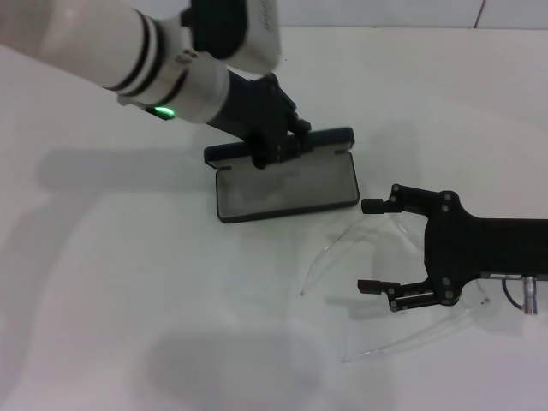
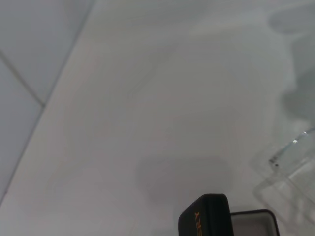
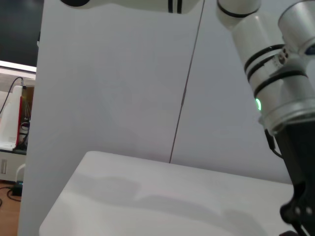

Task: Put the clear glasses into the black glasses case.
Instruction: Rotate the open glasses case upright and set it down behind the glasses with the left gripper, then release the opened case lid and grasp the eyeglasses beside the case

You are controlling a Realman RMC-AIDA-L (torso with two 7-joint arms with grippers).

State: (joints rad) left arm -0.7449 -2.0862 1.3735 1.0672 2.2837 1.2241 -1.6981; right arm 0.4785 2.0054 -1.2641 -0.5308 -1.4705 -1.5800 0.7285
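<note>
1. Case (image 1: 287, 184) open on worktop (image 1: 111, 282), left gripper (image 1: 272, 145) opening just above its raised lid.
2. Right gripper (image 1: 370, 246) spread wide above glasses (image 1: 342, 244), lying just beside case.

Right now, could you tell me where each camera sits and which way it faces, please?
Head view: looks forward and down on the white table; left gripper at the black glasses case, right gripper open above the clear glasses.
Left wrist view: looks down past the case's lid corner across the table.
Right wrist view: low, facing a white wall; shows the left arm.
Head and left wrist views share case and glasses.
</note>
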